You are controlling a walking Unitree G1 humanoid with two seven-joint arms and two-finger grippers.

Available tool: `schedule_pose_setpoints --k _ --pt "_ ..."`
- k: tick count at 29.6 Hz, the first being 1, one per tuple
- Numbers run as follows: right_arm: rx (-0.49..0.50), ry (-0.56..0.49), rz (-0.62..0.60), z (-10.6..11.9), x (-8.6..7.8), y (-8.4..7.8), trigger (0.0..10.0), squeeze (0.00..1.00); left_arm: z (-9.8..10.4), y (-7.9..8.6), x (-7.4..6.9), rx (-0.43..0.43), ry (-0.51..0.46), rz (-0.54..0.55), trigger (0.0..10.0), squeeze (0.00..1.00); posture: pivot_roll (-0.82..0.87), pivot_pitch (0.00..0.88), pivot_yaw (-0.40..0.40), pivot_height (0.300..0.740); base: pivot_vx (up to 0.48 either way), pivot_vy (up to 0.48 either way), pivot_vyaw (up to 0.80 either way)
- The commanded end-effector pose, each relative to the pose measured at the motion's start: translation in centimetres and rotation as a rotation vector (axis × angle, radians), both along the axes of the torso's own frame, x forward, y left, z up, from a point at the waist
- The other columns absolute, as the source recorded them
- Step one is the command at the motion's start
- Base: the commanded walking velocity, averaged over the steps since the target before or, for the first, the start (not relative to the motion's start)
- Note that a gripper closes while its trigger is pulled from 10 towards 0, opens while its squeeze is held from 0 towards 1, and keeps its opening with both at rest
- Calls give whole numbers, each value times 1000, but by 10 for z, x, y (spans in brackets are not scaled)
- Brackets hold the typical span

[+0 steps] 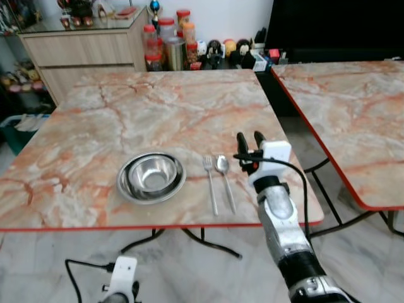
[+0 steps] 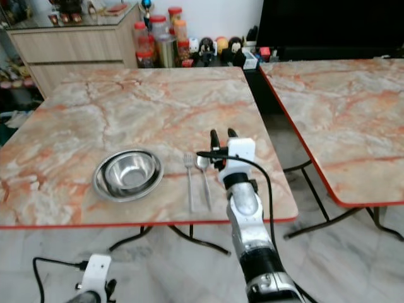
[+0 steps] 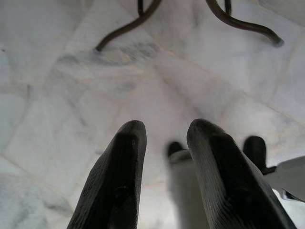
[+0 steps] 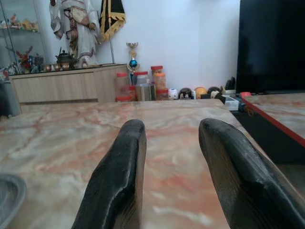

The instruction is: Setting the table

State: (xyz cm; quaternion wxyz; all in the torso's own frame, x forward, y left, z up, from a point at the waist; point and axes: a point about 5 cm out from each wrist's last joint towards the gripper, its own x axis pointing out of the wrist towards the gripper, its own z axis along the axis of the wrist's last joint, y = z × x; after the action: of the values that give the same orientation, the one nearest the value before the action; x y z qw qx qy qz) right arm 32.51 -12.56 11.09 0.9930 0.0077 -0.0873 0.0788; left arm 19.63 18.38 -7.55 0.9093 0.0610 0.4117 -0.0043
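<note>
A marble-topped table [image 1: 126,113] with a red rim carries the place setting near its front edge. A steel bowl [image 1: 151,177] sits upright, roughly midway along that front edge. A fork [image 1: 210,183] lies to the bowl's right, apart from it, handle toward the front edge. A spoon [image 1: 225,180] lies just beside the fork, parallel to it, on the side nearer the right edge.

The right gripper [image 1: 250,140] is raised over the table near the front right corner, just right of the spoon, fingers pointing toward the far edge. In the right wrist view its two fingers [image 4: 119,176] stand apart with a plain gap between them and nothing held; the tabletop runs beneath them.

The left gripper [image 3: 164,136] hangs low beside the table, below the front edge, over the pale tiled floor [image 3: 57,95]. Its fingers are parted by a narrow gap, empty. A dark table leg [image 3: 124,28] shows ahead.

A second marble table [image 1: 353,113] stands apart, past the right edge.
</note>
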Motion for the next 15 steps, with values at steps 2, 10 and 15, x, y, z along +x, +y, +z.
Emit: schedule_pose_setpoints --k 2,10,15 --pt "-6 -9 36 3 -2 9 10000 0 -1 6 -2 23 7 4 10000 0 -61 0 -5 736 0 -304 0" --pt "-13 32 18 -6 -13 3 10000 0 -2 5 -4 21 10 10 10000 0 -62 0 -10 736 0 -302 0" --pt "-29 64 -15 -13 -17 -8 10000 0 -2 5 -6 19 10 19 10000 0 -60 0 -13 736 0 -302 0"
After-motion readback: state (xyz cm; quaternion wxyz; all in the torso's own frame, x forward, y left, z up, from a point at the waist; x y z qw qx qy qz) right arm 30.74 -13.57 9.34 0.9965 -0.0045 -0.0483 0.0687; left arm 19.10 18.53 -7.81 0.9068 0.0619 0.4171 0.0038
